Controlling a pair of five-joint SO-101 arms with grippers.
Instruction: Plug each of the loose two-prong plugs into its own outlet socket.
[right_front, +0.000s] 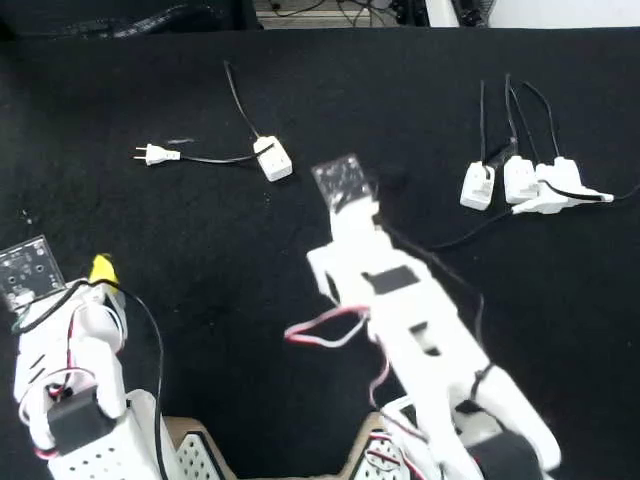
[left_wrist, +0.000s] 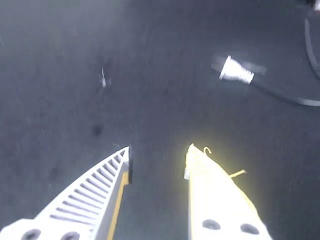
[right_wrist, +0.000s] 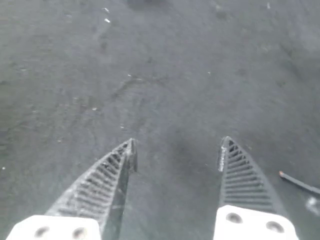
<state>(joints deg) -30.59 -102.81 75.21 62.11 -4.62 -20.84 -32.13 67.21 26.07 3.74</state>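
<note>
Hovering over the black cloth worktop (right_front: 430, 90), the left end effector (left_wrist: 157, 154) has its fingers spread. The loose white two-prong plug (left_wrist: 235, 72) lies ahead of it, off its yellow-taped finger's side, with a white block outlet socket (right_front: 272, 158) farther on. The right end effector (right_wrist: 177, 147) is spread too, above lint-speckled cloth.

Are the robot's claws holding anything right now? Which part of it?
Nothing is held. The left gripper and the right gripper are both open with nothing in them. A loose plug lies on the table, apart from both.
</note>
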